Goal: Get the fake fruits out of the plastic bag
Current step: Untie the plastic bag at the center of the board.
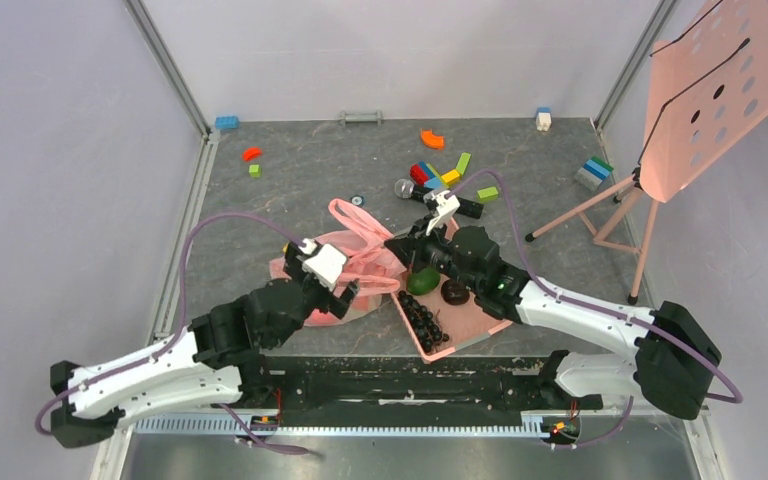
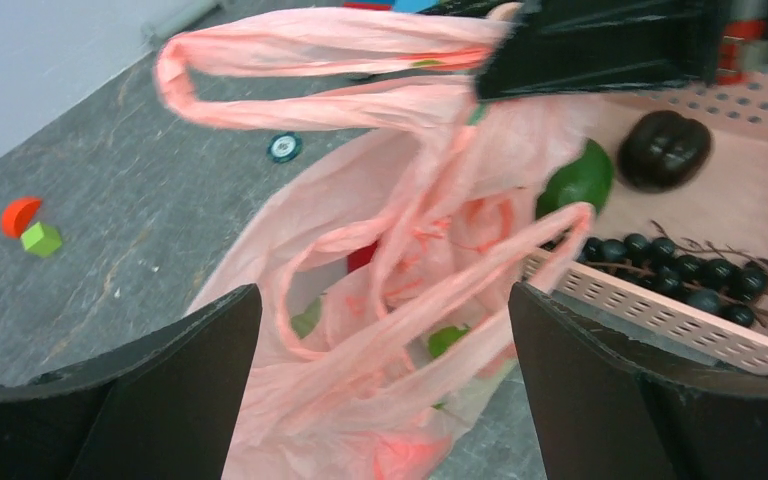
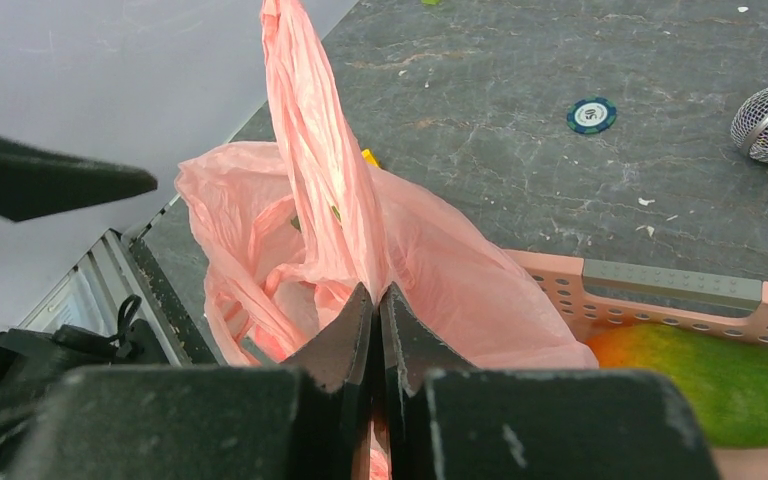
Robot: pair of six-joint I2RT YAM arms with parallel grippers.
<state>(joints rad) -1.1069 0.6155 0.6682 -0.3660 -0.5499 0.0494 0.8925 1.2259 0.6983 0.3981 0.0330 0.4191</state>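
Note:
The pink plastic bag (image 1: 332, 262) lies crumpled left of the basket, its handles (image 1: 352, 214) stretched toward the back. My right gripper (image 3: 380, 296) is shut on a fold of the bag (image 3: 320, 200) and holds it up; in the top view it (image 1: 401, 246) is at the bag's right edge. My left gripper (image 2: 385, 292) is open and straddles the bag's mouth (image 2: 400, 300) from above. A lime-green fruit (image 2: 447, 340) and something red (image 2: 360, 258) show through the film inside. Other fruits in the bag are hidden.
A rigid pink slotted basket (image 1: 470, 325) lies right of the bag and holds an orange-and-green mango (image 1: 422, 281), a dark round fruit (image 1: 454, 291) and black grapes (image 1: 424, 322). A microphone (image 1: 406, 188), a poker chip (image 1: 357, 199), toy blocks (image 1: 440, 172) and a pink music stand (image 1: 705, 95) stand behind.

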